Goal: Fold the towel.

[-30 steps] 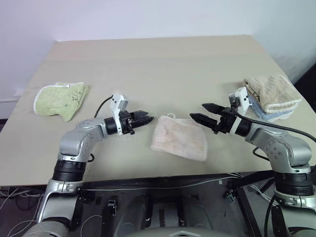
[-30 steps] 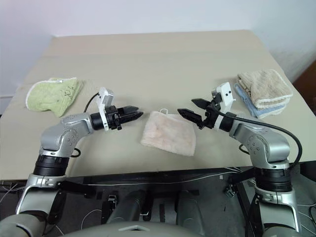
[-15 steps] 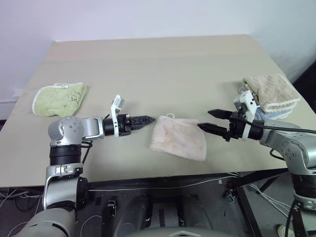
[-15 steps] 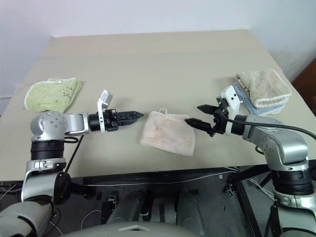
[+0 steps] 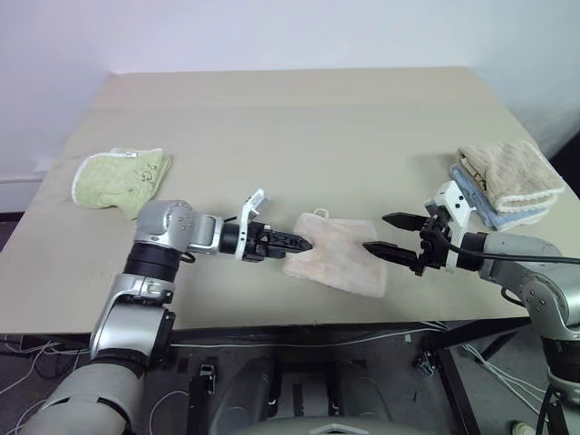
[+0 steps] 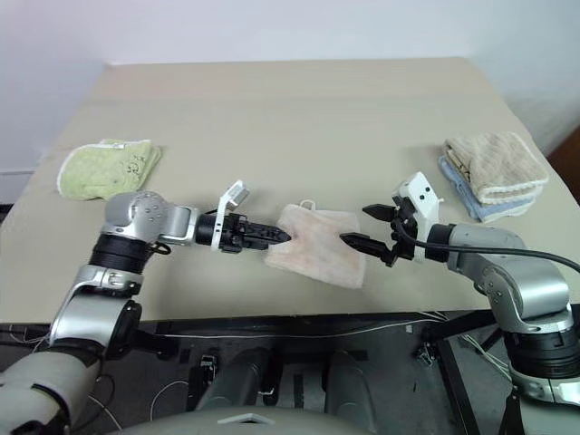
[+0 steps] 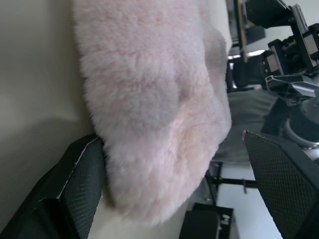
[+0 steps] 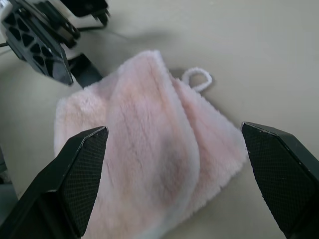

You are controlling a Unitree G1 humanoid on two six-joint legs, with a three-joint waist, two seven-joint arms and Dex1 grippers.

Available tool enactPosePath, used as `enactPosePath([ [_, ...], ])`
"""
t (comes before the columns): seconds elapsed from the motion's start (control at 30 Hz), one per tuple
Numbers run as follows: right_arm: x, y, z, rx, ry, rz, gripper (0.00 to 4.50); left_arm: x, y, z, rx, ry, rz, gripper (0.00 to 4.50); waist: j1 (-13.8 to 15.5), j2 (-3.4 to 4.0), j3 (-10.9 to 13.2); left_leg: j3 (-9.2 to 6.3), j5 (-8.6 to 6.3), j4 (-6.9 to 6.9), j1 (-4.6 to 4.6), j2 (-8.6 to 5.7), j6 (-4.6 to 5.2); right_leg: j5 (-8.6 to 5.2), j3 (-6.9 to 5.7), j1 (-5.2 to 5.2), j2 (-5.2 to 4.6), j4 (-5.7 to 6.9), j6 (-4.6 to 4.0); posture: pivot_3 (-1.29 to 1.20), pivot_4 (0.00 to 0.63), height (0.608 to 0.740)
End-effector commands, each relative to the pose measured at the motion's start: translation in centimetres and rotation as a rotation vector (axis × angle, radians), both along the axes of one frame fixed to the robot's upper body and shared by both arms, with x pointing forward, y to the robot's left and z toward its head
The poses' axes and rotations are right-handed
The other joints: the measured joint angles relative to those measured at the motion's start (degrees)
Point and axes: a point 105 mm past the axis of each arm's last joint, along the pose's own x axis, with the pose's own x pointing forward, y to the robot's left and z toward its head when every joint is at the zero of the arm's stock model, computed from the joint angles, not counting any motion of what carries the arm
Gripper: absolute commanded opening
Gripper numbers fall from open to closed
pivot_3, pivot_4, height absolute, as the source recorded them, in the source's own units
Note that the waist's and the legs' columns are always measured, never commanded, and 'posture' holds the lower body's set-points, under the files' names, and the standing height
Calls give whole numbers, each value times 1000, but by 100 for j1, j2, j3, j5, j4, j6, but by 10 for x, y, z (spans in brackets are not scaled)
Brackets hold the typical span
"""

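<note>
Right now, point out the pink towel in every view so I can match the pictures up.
Left eye view: the pink towel lies at the table's near edge, between the two grippers.
Right eye view: same place, low centre.
Left wrist view: its fluffy corner fills the middle, between that gripper's open jaws.
Right wrist view: the folded towel lies centred on the table.
Shared landmark: the small white loop on its far edge.

No legible text, label, brand, number or sign appears in any view. The light green towel point(image 5: 120, 177) at the far left of the bench point(image 5: 299, 118) carries a small dark printed mark, possibly a drawing or a few characters, but it is too small to read.
</note>
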Motion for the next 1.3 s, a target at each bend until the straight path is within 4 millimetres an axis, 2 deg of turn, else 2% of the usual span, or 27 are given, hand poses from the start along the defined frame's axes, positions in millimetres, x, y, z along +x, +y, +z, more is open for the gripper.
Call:
enactPosePath([
  [0.03, -3, -1, 9, 7, -54, -15, 4500, -7, -21, -2, -31, 11, -69, 4450, 0, 0, 0, 0, -1, 0, -3, 0, 1, 0, 0, 0, 0, -3, 0, 0, 150, 740],
  [0.2, -3, -1, 9, 10, -60, -34, 4500, -9, -38, 0, -73, 3, -89, 4450, -5, -1, 0, 0, -4, 3, -8, -2, 7, 1, 0, 0, -2, -7, 2, 0, 150, 740],
  [0.43, 1, -3, 11, 23, -78, -67, 4500, -6, -41, 6, -149, -51, -74, 4450, -32, -1, 0, 0, -3, 0, -11, 1, 5, 3, 1, -12, 2, -1, 5, 0, 150, 740],
  [0.57, 3, -3, 11, 26, -82, -75, 4500, -6, -39, 1, -129, -52, -48, 3247, -30, -1, 1, 0, -3, 2, -14, 1, 5, 3, 1, -13, 3, -1, 6, 0, 150, 740],
  [0.87, 6, -1, 9, 27, -86, -82, 4500, -7, -35, 1, -154, -53, -26, 143, -40, -1, 0, 1, -3, 1, -15, 2, 5, 3, 2, -17, 5, 1, 6, 0, 150, 740],
  [0.97, 7, -2, 9, 29, -87, -84, 4500, -8, -35, 3, -161, -63, -26, 42, -36, -1, 0, 1, -2, 2, -15, 2, 5, 4, 2, -17, 6, 1, 6, 0, 150, 740],
  [1.13, 10, -2, 11, 41, -95, -87, 4500, -2, -27, 22, -213, -126, -3, 42, -46, 0, 0, 1, -2, 2, -15, 2, 4, 4, 2, -19, 6, 2, 6, 0, 150, 740],
  [1.23, 11, -1, 16, 70, -103, -89, 4500, 3, -15, 46, -241, -224, 28, 42, -46, 0, 0, 1, -2, 0, -16, 3, 3, 4, 2, -21, 8, 3, 7, 0, 150, 740],
  [1.3, 13, -3, 19, 98, -108, -100, 4500, 18, -1, 68, -242, -332, 118, 42, -42, 0, 1, 1, -1, 1, -15, 3, 3, 4, 2, -22, 8, 4, 7, 0, 150, 740],
])
